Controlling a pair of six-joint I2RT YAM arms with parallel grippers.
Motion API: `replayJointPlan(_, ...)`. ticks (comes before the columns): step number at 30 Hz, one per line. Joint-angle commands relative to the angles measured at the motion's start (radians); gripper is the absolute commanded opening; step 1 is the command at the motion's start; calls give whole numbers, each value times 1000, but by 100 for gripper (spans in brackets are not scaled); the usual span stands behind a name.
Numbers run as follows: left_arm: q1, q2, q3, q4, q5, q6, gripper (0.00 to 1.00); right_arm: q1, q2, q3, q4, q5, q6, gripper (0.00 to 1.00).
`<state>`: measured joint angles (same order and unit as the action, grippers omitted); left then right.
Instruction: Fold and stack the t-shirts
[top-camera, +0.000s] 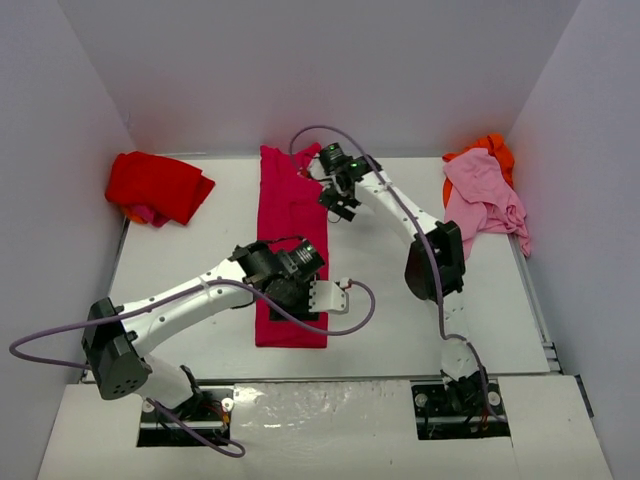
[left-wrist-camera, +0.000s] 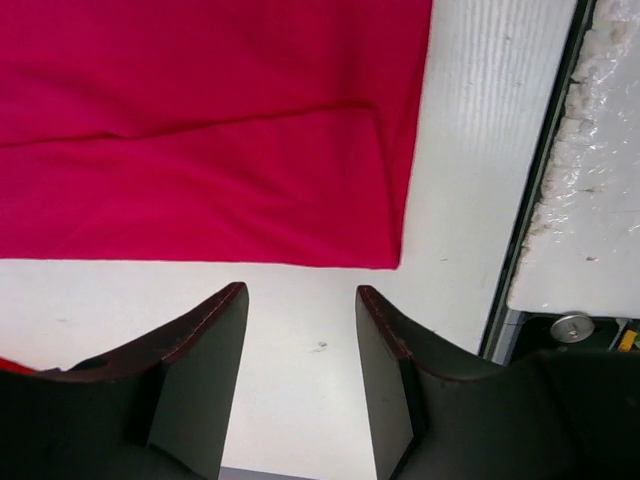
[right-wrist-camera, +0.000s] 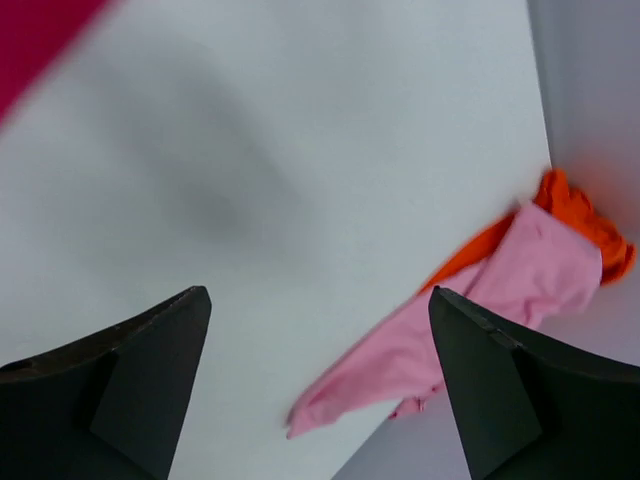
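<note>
Left back corner: a bright red cloth t-shirt (top-camera: 157, 186) lies folded near the left wall, well apart from both arms.
Open room, left: the white table (top-camera: 180, 260) is bare between that shirt and the middle strip.
Left gripper (top-camera: 330, 297): jaws partly apart with nothing between them, hanging over bare table just beside the strip's near left corner.
Middle: the crimson-magenta cloth t-shirt (top-camera: 290, 215) is folded into a long narrow strip. Its long axis runs from the near edge to the back wall, with straight side edges (left-wrist-camera: 200, 130).
Right gripper (top-camera: 345, 208): jaws spread wide and empty over bare table, right of the strip's far end (right-wrist-camera: 318, 295).
Right back corner: a pale pink t-shirt (top-camera: 482, 200) lies crumpled over an orange one (top-camera: 492, 150), against the right wall.
</note>
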<state>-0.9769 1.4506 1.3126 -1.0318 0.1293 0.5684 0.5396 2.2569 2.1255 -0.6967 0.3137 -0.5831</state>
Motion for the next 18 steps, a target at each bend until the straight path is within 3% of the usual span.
replayJointPlan(1, -51, 8, -109, 124, -8, -104, 44, -158, -119, -51, 28, 55, 65, 88)
replayJointPlan(4, -123, 46, -224, 236, -105, -181, 44, -233, -179, -129, 48, 2, 90, 90)
replayJointPlan(10, -181, 81, -267, 366, -262, -262, 43, -263, -264, -257, 89, 1, 97, 92)
replayJointPlan(18, -279, 169, -280, 440, -462, -312, 29, -278, -301, -318, 103, -7, 105, 93)
